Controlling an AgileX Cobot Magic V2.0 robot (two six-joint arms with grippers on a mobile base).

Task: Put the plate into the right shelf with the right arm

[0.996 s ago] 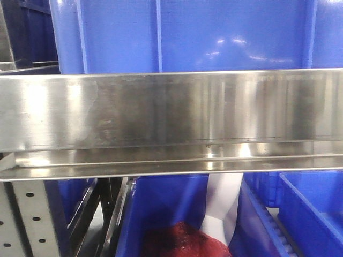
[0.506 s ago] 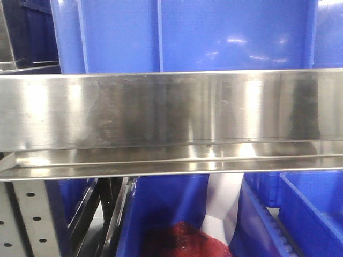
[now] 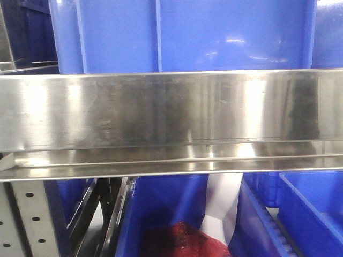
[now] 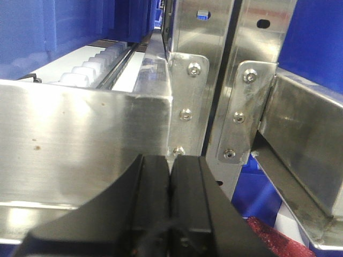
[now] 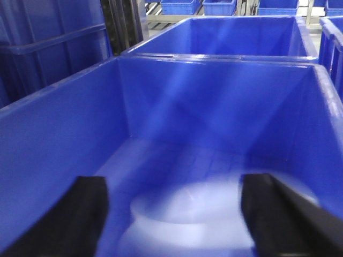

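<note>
On the floor of a deep blue bin [image 5: 177, 101], at 6 o'clock in the right wrist view, lies the plate [image 5: 214, 225]. It shows as a round, pale, whitish-blue disc with a low raised rim, badly blurred, so finer detail is lost. The right gripper [image 5: 174, 184] hangs over it with its two black fingers [image 5: 80, 219] spread wide, one at 8 o'clock and one at 4 o'clock, clamping nothing; whether the 4 o'clock finger touches the plate's edge I cannot tell.

The left gripper [image 4: 170, 163] has its fingers pressed together with nothing between them, right in front of a steel rail and bolted upright of the shelf [image 4: 182, 64].

In the front view the broad steel rail [image 3: 161, 110] and the blue bin above it [image 3: 187, 32] sit as they did a second ago, and the red bundle [image 3: 177, 241] at 6 o'clock is unmoved. At 3 o'clock on the rail, a dark reflection [image 3: 303, 112] shows as it did then.
</note>
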